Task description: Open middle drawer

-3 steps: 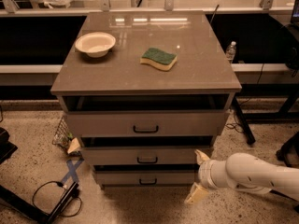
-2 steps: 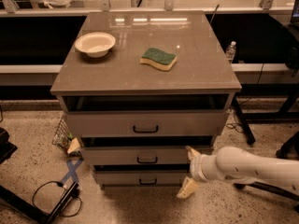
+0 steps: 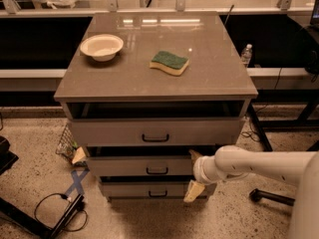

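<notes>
Gripper (image 3: 193, 174) is at the right end of the middle drawer (image 3: 122, 166) front, fingers spread wide, gripping nothing, right of the handle (image 3: 157, 171). The drawer is second of three under the tabletop (image 3: 214, 68). Bowl (image 3: 101, 46) and sponge (image 3: 169, 62) are on top.

The one camera sits high in front of the cabinet (image 3: 149, 131) and tilts downward, so the tabletop (image 3: 209, 68) runs away toward the upper edge while the three drawer fronts face the lens almost squarely. It stands fairly near: the cabinet fills the centre, with strips of speckled floor (image 3: 30, 173) left on either side and below. The arm (image 3: 259, 163) comes in from the lower right corner, close to the lens, and the gripper (image 3: 194, 174) sits at the right end of the middle drawer (image 3: 129, 167), fingers spread one above the other.
</notes>
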Tool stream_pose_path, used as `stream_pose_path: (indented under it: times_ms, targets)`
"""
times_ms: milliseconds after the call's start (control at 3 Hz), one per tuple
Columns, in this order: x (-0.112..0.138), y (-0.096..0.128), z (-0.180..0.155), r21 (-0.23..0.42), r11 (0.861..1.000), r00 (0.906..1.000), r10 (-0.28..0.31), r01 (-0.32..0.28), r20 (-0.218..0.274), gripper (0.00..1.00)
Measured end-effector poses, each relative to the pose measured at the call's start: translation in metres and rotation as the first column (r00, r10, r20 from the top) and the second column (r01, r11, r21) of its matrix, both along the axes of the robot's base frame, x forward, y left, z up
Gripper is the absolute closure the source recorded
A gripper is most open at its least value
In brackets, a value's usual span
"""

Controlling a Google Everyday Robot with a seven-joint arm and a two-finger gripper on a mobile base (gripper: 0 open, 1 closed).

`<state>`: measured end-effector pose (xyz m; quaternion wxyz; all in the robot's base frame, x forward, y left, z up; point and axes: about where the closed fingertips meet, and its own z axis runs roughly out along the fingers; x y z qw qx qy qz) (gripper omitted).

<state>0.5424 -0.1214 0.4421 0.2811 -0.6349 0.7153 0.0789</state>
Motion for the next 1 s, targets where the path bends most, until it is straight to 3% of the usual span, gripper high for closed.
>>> stream_pose_path:
  times_ms: [667, 1000]
  targets:
    - [0.01, -0.006, -0.029, -0.092, 0.996, 0.9989, -0.008, 0.004, -0.046, 0.0]
    - [0.013, -0.005, -0.033, -0.115, 0.993, 0.9988, 0.001, -0.006, -0.049, 0.26]
